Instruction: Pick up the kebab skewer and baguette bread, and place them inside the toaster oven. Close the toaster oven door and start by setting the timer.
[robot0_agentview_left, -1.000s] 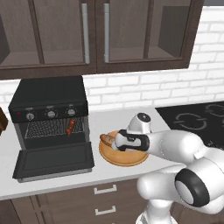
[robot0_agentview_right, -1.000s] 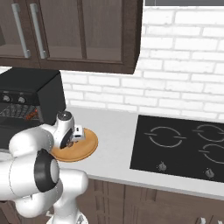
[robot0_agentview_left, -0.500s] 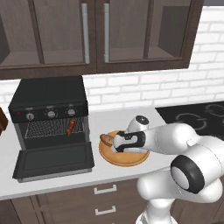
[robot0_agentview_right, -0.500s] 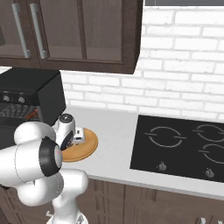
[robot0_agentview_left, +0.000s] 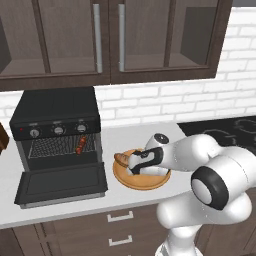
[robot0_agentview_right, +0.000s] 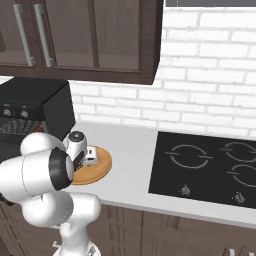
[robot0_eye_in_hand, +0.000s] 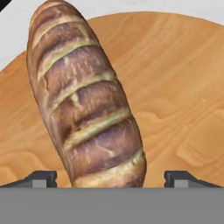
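Note:
The baguette bread (robot0_eye_in_hand: 85, 100) lies on a round wooden plate (robot0_eye_in_hand: 175, 87), its near end between my two fingertips (robot0_eye_in_hand: 43, 178). My gripper (robot0_eye_in_hand: 111, 180) is open and straddles that end without gripping it. In the left base view the gripper (robot0_agentview_left: 134, 169) is low over the plate (robot0_agentview_left: 150, 181), with the baguette bread (robot0_agentview_left: 121, 158) sticking out to its left. The kebab skewer (robot0_agentview_left: 80, 145) rests on the wire rack inside the black toaster oven (robot0_agentview_left: 55, 107). The toaster oven door (robot0_agentview_left: 62, 184) is folded down flat onto the counter.
Three knobs (robot0_agentview_left: 58, 131) sit on the oven's front panel. A black cooktop (robot0_agentview_right: 210, 165) lies in the counter to the right of the plate (robot0_agentview_right: 97, 170). Dark wall cabinets (robot0_agentview_left: 110, 40) hang above, and a white brick wall stands behind.
The hand has dropped lower and a little to the left over the plate, onto the baguette's end. The fingers have drawn in slightly. Baguette and skewer have not moved.

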